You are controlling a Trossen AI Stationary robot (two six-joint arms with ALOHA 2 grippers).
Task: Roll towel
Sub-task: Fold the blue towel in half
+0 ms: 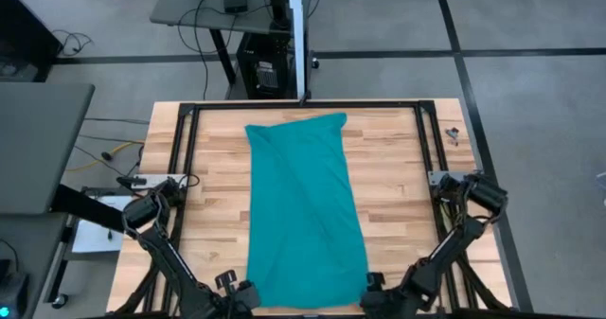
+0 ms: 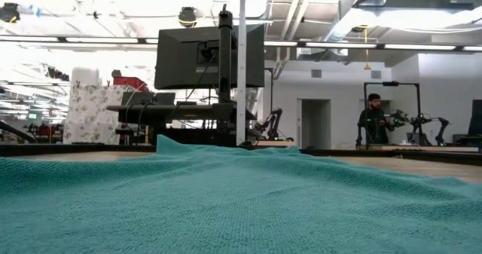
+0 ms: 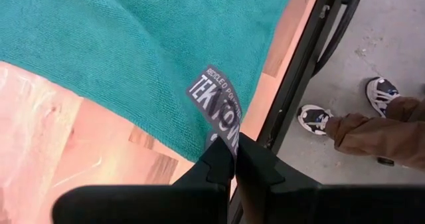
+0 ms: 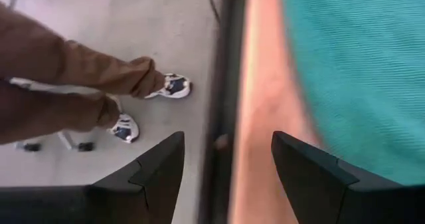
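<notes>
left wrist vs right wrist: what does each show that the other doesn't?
Left wrist only: the left gripper shut on the dark tag at the towel corner.

Right wrist only: the right gripper open over the table edge, fingers holding nothing.

Both: teal towel, wooden tabletop, the black frame rail, and a person's shoes on the floor.

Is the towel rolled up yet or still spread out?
Spread out. The towel lies flat along the table, lightly wrinkled, with no roll at either end.
</notes>
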